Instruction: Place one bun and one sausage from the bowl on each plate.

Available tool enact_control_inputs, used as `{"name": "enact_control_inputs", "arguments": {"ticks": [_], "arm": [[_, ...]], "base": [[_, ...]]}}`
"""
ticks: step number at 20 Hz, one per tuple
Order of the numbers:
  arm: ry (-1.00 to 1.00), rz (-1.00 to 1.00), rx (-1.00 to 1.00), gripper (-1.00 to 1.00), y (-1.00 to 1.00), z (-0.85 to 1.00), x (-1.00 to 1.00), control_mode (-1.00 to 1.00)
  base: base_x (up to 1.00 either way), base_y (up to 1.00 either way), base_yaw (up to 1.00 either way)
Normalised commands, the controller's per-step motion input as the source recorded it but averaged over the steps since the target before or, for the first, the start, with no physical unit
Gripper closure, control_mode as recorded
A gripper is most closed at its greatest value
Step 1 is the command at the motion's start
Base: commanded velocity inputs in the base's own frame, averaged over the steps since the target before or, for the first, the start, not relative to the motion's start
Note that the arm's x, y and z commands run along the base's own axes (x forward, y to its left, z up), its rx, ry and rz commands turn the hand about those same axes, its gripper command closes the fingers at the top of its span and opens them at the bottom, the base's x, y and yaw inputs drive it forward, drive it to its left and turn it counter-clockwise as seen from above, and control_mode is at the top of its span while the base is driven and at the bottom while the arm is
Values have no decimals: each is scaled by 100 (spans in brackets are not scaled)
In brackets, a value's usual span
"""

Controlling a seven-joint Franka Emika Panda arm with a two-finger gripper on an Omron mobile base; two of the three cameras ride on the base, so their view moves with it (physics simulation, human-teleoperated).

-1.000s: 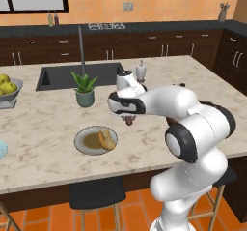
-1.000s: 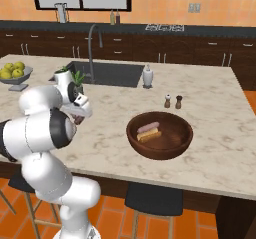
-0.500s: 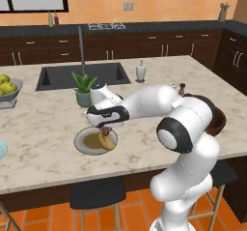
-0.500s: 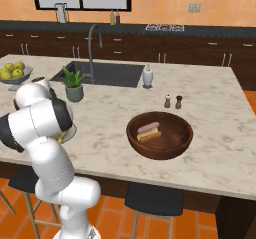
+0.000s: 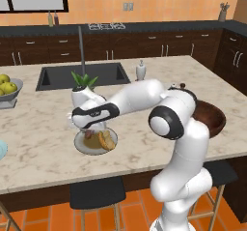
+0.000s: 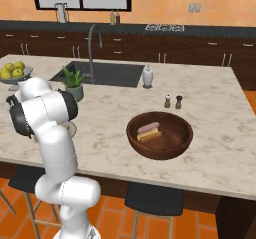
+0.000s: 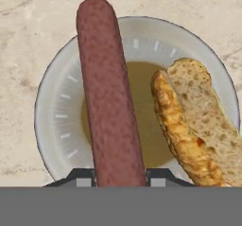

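While held, sausage lengthwise over plate

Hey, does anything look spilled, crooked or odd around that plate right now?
Nothing stands out. The bun lies on the plate, the sausage is gripped in the jaws above it, and one more of each lies in the bowl.

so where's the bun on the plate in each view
Left base view: the bun lies on the right part of the plate, lower left of centre, under the gripper.
Right base view: I cannot make it out; the arm covers most of the plate.
Hand view: at the right, beside the sausage.
Shared landmark: the plate.
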Motion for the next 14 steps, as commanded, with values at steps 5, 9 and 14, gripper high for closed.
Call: {"name": "enact_control_inputs", "arguments": {"ticks": [5,9,14], "arm": [[1,0,0,100,0,-30,10,-100],[0,0,0,100,0,-41,2,-100],[0,0,0,100,0,-29,2,-100]], "base": [[0,0,0],[0,0,0],[0,0,0]]}}
